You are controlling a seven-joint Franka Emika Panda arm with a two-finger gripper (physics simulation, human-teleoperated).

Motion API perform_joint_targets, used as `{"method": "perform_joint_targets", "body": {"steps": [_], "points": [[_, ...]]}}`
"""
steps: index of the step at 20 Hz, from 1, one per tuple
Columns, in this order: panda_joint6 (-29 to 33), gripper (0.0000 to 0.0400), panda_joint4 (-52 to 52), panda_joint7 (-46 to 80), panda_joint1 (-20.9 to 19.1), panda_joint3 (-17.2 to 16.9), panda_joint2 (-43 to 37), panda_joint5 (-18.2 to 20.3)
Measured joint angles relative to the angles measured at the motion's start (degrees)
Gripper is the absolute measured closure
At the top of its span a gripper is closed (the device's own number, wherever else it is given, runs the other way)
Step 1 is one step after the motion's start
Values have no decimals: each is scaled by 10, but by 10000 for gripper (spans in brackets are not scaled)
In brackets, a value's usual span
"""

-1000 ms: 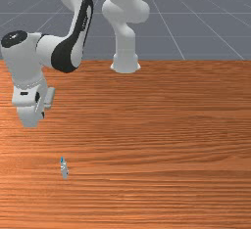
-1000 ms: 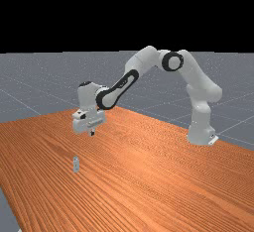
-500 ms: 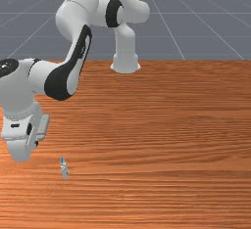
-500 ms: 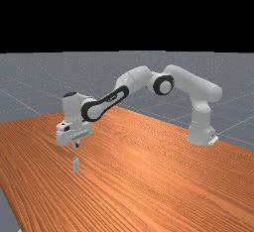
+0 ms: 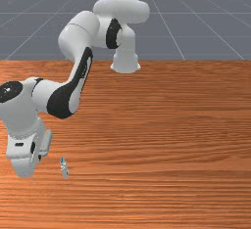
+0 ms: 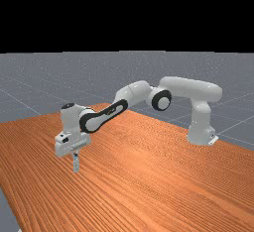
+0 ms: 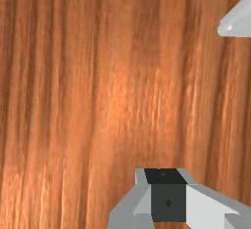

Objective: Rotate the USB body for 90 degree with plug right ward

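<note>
Lowered since the earlier frames, the gripper has been brought down toward the table, with a slight shift toward the front view's right in the last half second. Along with it, the upper parts of the arm have been let down, while the arm's base has been kept where it was. No change is seen in the place of the USB body, which is found on the wood just beside the hand, on the hand's right-hand side as seen in the front view. Its length is pointed roughly from the arm's base toward the camera, a little slanted, with a small blue part at the end nearer the base and grey at the other end. In the far view, it is seen directly below the gripper's tip, very near it; whether the two are touching cannot be told. The gripper is closed, its fingers brought together in the wrist view, and nothing is seen held by them. Beyond them and off to one side, a pale grey piece with a tapered end is seen, well apart from the fingertips; whether it belongs to the USB body cannot be told.
</note>
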Motion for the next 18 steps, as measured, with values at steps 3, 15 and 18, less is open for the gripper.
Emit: {"method": "perform_joint_targets", "body": {"steps": [3,15,18], "points": [[0,400,-1,0,0,0,1,0],[108,400,-246,89,67,0,-130,6],[118,400,-266,91,80,3,-141,4]]}}
